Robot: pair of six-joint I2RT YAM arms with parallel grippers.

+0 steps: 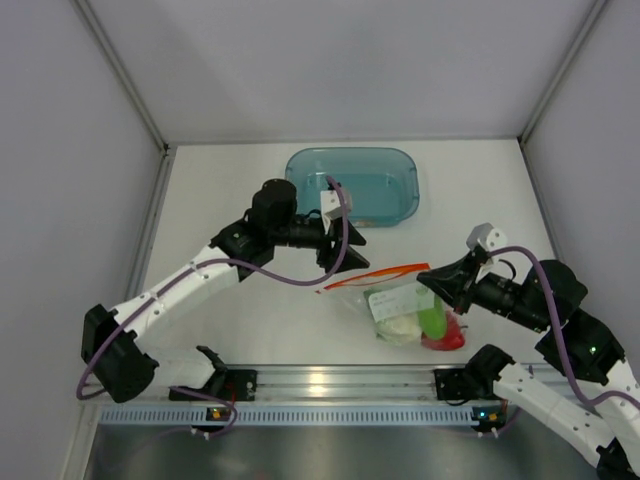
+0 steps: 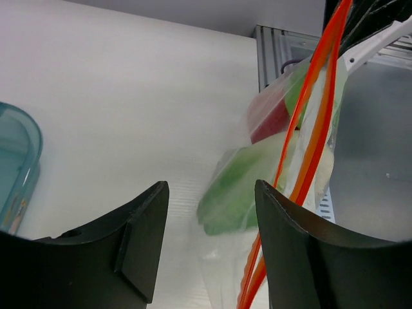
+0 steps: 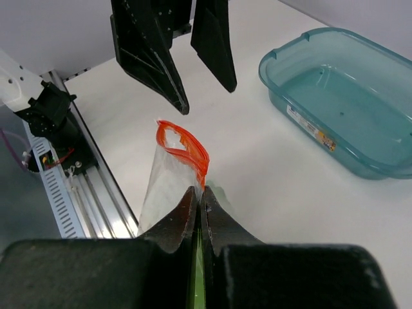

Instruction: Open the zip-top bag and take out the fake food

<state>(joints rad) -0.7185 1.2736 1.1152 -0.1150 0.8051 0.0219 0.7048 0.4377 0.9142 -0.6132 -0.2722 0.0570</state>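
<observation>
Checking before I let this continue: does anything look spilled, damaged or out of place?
Nothing stands out. The right gripper pinches the zip-top bag by its edge. The bag's orange mouth gapes partly open, and the fake food is all inside, none spilled. The left gripper hangs open near the bag, holding nothing.

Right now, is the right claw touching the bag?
Touching. The right wrist view shows the right claw pinched shut on the clear plastic just below the orange-red strip of the zip-top bag, with no gap between them.
</observation>
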